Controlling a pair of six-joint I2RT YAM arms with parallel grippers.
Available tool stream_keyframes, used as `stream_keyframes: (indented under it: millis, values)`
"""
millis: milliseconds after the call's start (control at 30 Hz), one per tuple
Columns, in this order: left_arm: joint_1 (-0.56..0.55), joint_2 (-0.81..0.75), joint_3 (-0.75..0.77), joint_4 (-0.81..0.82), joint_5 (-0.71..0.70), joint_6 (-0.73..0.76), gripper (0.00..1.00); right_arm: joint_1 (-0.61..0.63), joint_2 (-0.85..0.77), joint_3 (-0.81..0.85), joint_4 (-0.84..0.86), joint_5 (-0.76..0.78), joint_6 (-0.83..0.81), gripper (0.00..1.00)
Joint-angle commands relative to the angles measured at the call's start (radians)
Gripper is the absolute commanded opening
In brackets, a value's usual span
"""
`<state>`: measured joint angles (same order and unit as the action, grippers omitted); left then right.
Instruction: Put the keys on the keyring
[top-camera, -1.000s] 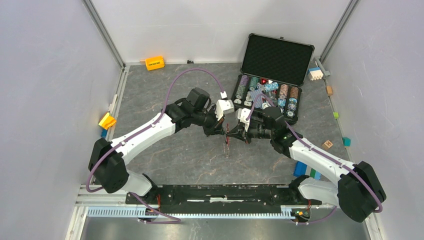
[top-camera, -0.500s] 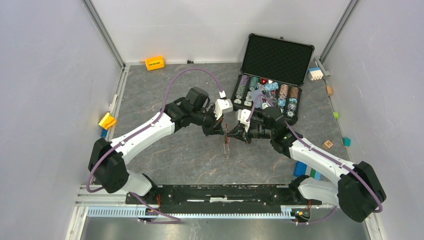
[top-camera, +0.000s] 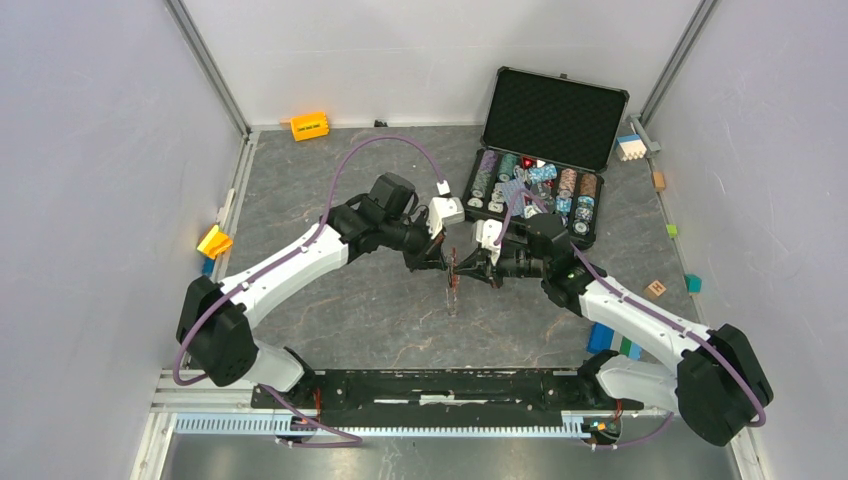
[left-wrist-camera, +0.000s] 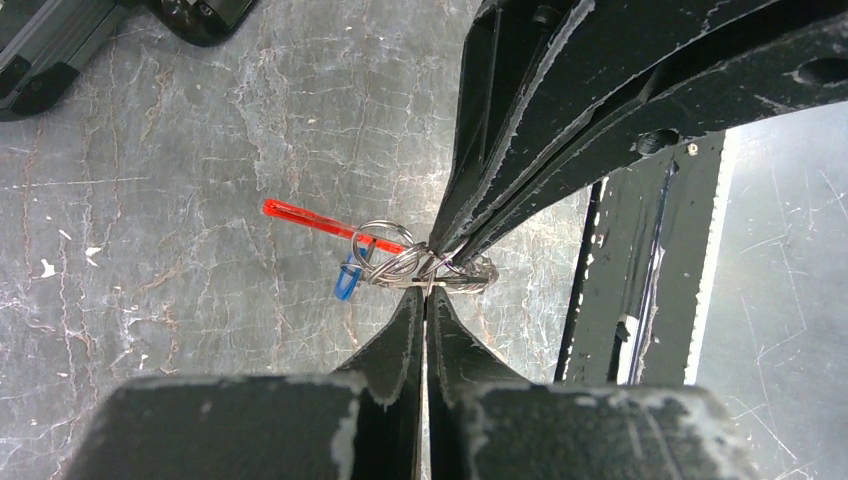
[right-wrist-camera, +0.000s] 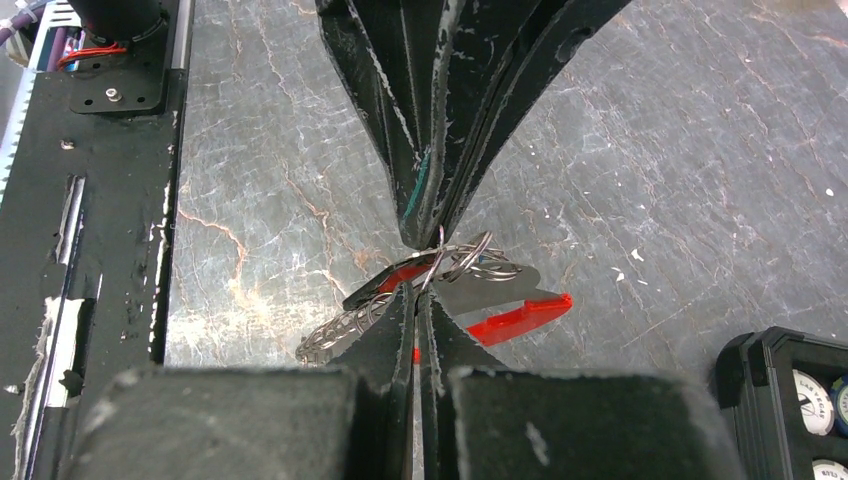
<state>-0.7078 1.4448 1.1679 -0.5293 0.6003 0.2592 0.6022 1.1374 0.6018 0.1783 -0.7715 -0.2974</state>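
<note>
Keyring (left-wrist-camera: 400, 265) hangs mid-frame in the overhead view, its silver loops pinched from both sides, left claw (left-wrist-camera: 428, 300) and right claw (right-wrist-camera: 420, 295) clamped tight on it tip to tip, red fob (left-wrist-camera: 325, 220) hanging down above the bench (left-wrist-camera: 180, 150).

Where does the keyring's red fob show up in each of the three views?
Top external: the red fob is a thin sliver at centre, between the two arm tips.
Left wrist: it lies left of centre, pointing up-left from the silver rings.
Right wrist: it lies right of centre, below the rings.
Shared landmark: the spot where the left gripper and right gripper meet tip to tip, shut on the rings.
</note>
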Motion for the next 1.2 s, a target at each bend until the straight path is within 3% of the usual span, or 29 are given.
stream_keyframes:
  millis: [0, 500, 833, 1167]
  values:
    - [0.026, 0.007, 0.032, 0.017, -0.016, 0.030, 0.02, 0.010, -0.043, 0.010, 0.051, -0.089, -0.013, 0.00]
    - [0.045, 0.000, 0.021, 0.016, 0.012, 0.031, 0.02, 0.009, -0.048, 0.006, 0.061, -0.112, -0.013, 0.00]
    - [0.045, 0.021, 0.029, -0.030, 0.152, 0.103, 0.02, 0.007, -0.063, -0.012, 0.094, -0.146, -0.017, 0.00]
    - [0.050, 0.031, 0.009, -0.032, 0.280, 0.075, 0.02, 0.003, -0.085, -0.030, 0.126, -0.172, -0.023, 0.00]
